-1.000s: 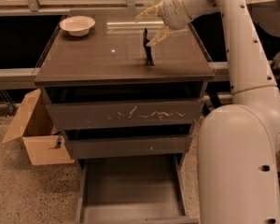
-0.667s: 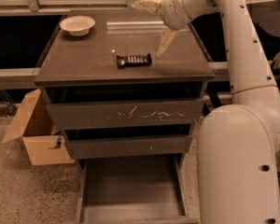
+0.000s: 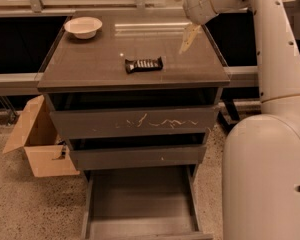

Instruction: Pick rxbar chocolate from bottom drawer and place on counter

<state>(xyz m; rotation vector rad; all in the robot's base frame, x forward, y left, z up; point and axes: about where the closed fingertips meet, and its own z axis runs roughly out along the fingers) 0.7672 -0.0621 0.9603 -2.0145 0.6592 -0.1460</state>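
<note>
The rxbar chocolate, a flat black wrapper, lies flat on the counter near its front middle. My gripper is open and empty, above the counter's back right part, up and to the right of the bar and apart from it. One pale finger points down toward the counter. The bottom drawer is pulled out at the foot of the cabinet and shows a bare grey floor.
A white bowl stands at the counter's back left. The scratched top drawer front and the middle drawer are slightly out. An open cardboard box sits on the floor at left. My white arm fills the right.
The gripper let go of the bar, which went from standing on end to lying flat on the counter. The gripper opened and rose up and to the right.
</note>
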